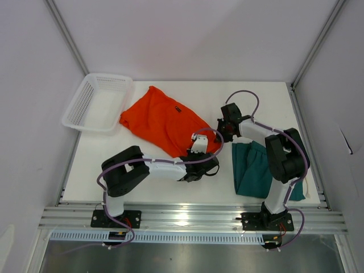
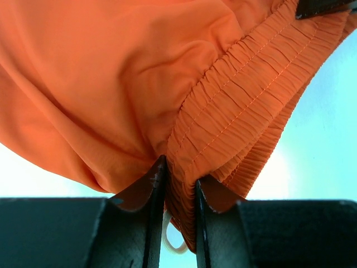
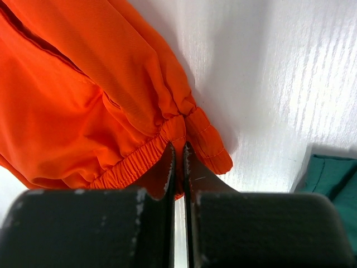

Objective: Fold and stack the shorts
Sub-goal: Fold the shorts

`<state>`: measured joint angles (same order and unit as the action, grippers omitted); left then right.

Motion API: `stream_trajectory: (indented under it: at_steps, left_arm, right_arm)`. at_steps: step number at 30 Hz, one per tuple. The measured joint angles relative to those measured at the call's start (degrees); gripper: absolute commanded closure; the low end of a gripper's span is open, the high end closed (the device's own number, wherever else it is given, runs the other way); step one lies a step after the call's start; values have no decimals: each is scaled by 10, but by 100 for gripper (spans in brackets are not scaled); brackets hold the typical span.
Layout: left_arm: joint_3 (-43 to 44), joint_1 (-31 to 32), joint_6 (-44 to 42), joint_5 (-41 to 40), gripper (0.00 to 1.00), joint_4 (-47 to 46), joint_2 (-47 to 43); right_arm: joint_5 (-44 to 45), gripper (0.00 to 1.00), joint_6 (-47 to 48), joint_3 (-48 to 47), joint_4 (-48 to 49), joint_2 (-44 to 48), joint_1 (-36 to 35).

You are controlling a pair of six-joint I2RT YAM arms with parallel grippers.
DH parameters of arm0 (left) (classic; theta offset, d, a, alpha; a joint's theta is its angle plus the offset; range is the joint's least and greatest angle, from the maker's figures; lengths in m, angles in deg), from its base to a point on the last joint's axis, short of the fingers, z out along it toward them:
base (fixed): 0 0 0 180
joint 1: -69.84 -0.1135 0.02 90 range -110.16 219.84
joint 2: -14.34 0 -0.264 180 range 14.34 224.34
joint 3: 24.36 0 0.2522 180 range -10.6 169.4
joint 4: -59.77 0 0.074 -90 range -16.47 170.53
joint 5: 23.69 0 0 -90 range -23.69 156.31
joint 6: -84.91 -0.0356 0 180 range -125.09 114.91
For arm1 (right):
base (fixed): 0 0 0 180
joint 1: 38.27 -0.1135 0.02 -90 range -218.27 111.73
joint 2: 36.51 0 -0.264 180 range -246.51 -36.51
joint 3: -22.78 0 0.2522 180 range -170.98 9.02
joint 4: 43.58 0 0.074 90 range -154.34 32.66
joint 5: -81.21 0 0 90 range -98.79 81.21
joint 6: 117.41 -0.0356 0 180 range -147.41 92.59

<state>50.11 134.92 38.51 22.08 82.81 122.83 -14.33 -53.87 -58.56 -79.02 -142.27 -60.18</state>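
Note:
The orange shorts (image 1: 162, 119) lie spread across the middle of the table, with a small dark label (image 1: 177, 108) on top. My left gripper (image 1: 200, 149) is part open around their gathered waistband (image 2: 245, 100) at the near right corner, and a white drawstring loop (image 2: 173, 237) hangs between the fingers. My right gripper (image 1: 223, 128) is shut on the waistband's other end (image 3: 139, 159), just right of the fabric. The teal-green shorts (image 1: 253, 168) lie crumpled at the near right, partly under the right arm, and their edge (image 3: 334, 178) shows in the right wrist view.
A white mesh basket (image 1: 96, 102) stands at the back left corner, close to the orange shorts' far edge. Grey walls and metal frame rails enclose the white table (image 1: 187, 91).

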Motion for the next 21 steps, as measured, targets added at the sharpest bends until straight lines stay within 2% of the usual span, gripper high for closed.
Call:
stream_trajectory:
  at_steps: [5,13,21]
  left_arm:
    - [-22,0,13,19,75,2,-29]
    - [-112,2,71,29,80,-18,-113]
    - [-130,4,115,28,86,-35,-107]
  right_arm:
    - [-6,99,0,-7,-16,-4,-2]
    - [-6,98,0,-31,-38,-19,-5]
    - [-5,96,2,-40,-47,-25,-7]
